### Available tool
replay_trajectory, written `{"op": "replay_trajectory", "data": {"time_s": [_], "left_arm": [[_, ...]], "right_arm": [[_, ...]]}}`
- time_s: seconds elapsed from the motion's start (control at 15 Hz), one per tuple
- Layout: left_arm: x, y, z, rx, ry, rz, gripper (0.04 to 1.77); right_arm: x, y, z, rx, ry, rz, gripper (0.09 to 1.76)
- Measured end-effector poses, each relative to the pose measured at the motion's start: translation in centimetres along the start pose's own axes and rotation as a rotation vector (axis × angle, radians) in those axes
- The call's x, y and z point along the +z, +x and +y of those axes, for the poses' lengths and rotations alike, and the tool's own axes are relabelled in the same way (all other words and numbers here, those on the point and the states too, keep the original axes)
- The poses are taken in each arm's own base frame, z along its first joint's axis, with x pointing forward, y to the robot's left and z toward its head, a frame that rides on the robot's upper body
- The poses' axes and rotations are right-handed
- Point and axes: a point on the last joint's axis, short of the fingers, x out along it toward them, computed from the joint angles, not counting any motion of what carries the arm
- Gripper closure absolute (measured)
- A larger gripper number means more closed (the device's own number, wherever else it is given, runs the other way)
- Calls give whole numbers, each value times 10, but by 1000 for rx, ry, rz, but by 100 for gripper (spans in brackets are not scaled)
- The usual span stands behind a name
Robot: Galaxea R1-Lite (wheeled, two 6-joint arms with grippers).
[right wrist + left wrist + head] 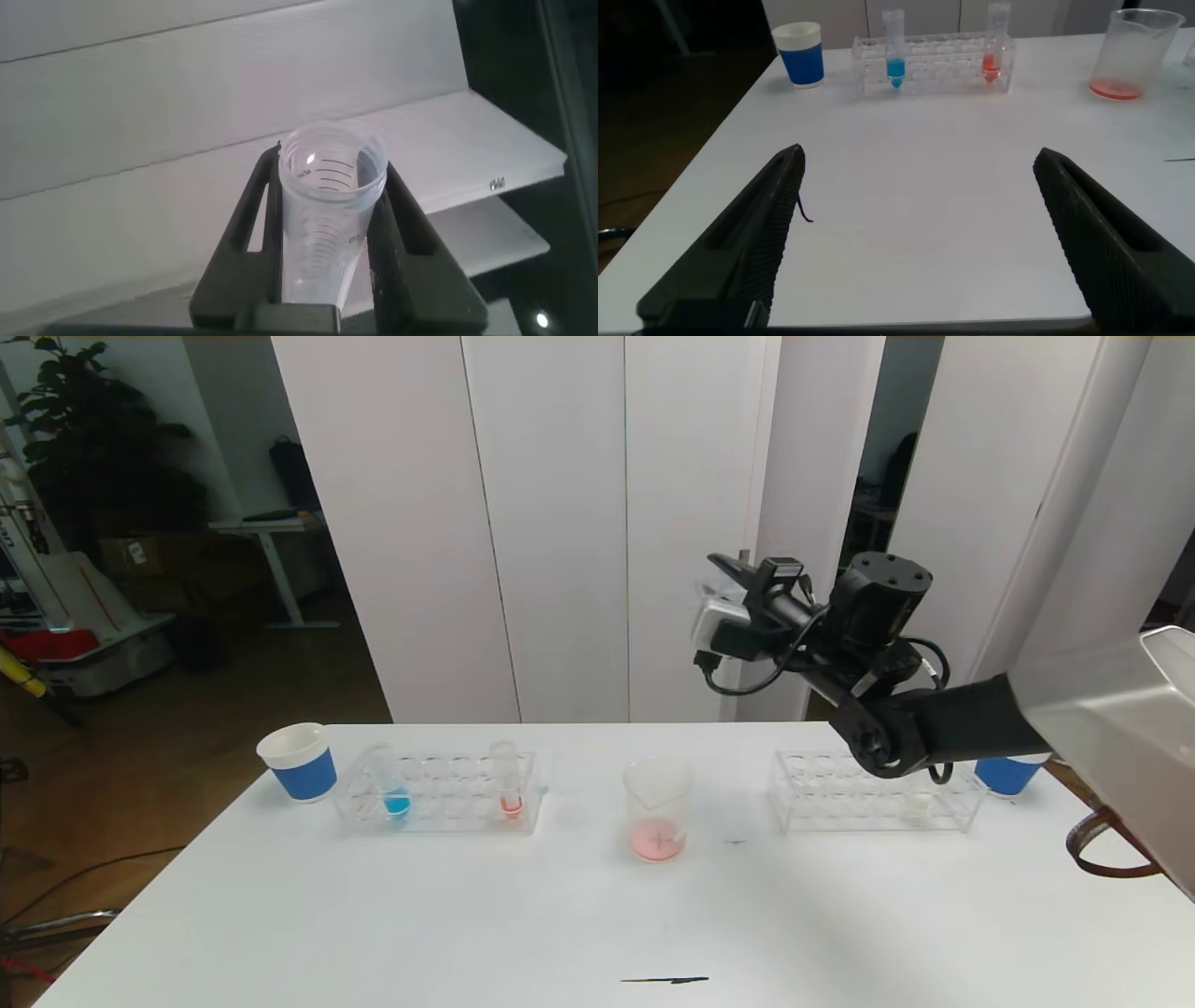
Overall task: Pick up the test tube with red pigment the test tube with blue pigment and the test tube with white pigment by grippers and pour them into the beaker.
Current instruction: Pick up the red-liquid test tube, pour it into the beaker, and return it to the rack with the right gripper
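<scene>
- The test tube with blue pigment (396,792) and a red-tinted tube (508,784) stand in the left rack (439,814).
- Centre table, the beaker (657,808) holds pink liquid.
- Raised beyond it on the right, the right gripper (327,245) pinches a clear empty tube (324,210).
- Low near the table's left edge, the left gripper (920,243) is spread, holding nothing.

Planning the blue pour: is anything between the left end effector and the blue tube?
Nothing visible: only bare table separates the open left end effector from the test tube with blue pigment, upright in its rack.
</scene>
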Motion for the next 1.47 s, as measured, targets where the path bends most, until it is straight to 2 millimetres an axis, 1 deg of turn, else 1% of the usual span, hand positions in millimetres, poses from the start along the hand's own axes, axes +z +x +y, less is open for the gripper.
{"op": "replay_trajectory", "data": {"time_s": [0.13, 0.33, 0.4, 0.6, 0.73, 0.93, 1.07, 1.27, 1.4, 1.47], "left_arm": [[0, 0, 0, 0, 0, 0, 6], [0, 0, 0, 0, 0, 0, 6], [0, 0, 0, 0, 0, 0, 6], [0, 0, 0, 0, 0, 0, 6], [0, 0, 0, 0, 0, 0, 6], [0, 0, 0, 0, 0, 0, 6], [0, 0, 0, 0, 0, 0, 6], [0, 0, 0, 0, 0, 0, 6], [0, 0, 0, 0, 0, 0, 6], [0, 0, 0, 0, 0, 0, 6]], "right_arm": [[10, 1, -10, -87, 209, 167, 127], [31, 4, -18, -204, 505, 276, 127], [35, 4, -19, -239, 597, 307, 127], [35, 1, -16, -324, 883, 457, 127], [33, -3, -16, -369, 1112, 539, 127], [26, -15, -21, -401, 1376, 664, 127], [22, -23, -29, -427, 1432, 690, 127], [15, -30, -39, -459, 1421, 702, 127], [-1, -38, -54, -504, 1372, 714, 127], [-12, -43, -63, -530, 1331, 726, 127]]}}
